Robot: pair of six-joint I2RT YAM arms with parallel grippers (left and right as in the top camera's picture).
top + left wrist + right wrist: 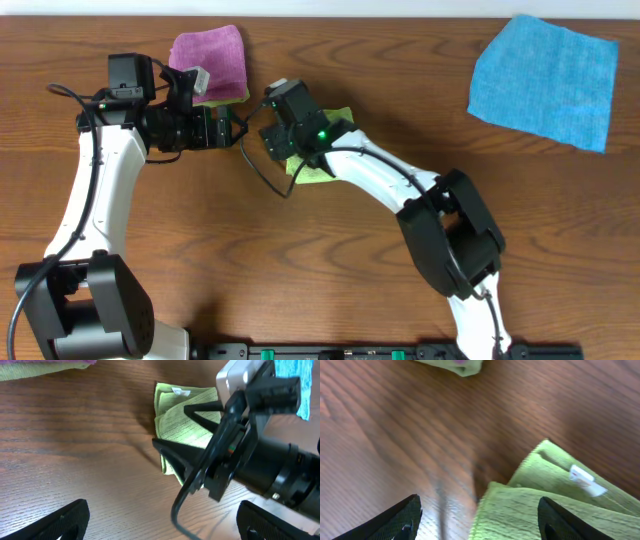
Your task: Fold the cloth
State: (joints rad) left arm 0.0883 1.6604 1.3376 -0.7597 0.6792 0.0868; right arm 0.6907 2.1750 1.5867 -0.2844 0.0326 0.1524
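overhead, cloth: the cloth (308, 170) lies folded on the table (400, 80), upper middle, mostly under the right arm's wrist; long axis about 1 to 7 o'clock.
overhead, nearer arm: right pincer (272, 140) is above it; left pincer (236, 128) waits at 9 o'clock.
left wrist: left pincer spread wide, empty; right pincer straddles the cloth's edge.
right wrist: jaws apart, nothing gripped; cloth at 4 o'clock.

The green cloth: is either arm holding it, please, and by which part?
Nothing is held. The right gripper has its jaws apart over the green cloth; the left gripper is open and empty.
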